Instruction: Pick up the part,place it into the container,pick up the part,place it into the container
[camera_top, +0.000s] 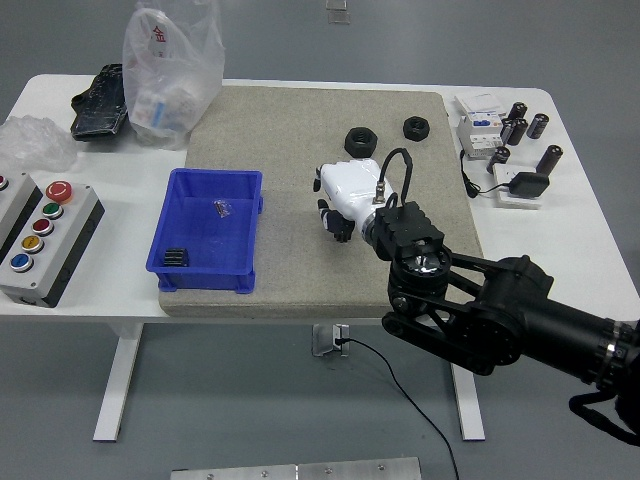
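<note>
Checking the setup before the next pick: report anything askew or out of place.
Nothing stands out. The blue container sits upright on the grey mat with a black part and a small bagged item inside. Two black nuts lie on the mat beyond the right hand.

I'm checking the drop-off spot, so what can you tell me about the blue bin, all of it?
The blue bin is an open-topped rectangular tray, plastic by its look, with low walls and a rim. It sits level on the left part of the grey mat, near the mat's front edge. Inside lie a dark ribbed part in the near left corner and a small shiny piece nearer the far right. Nothing grips it; the right hand is apart, over the mat.
</note>
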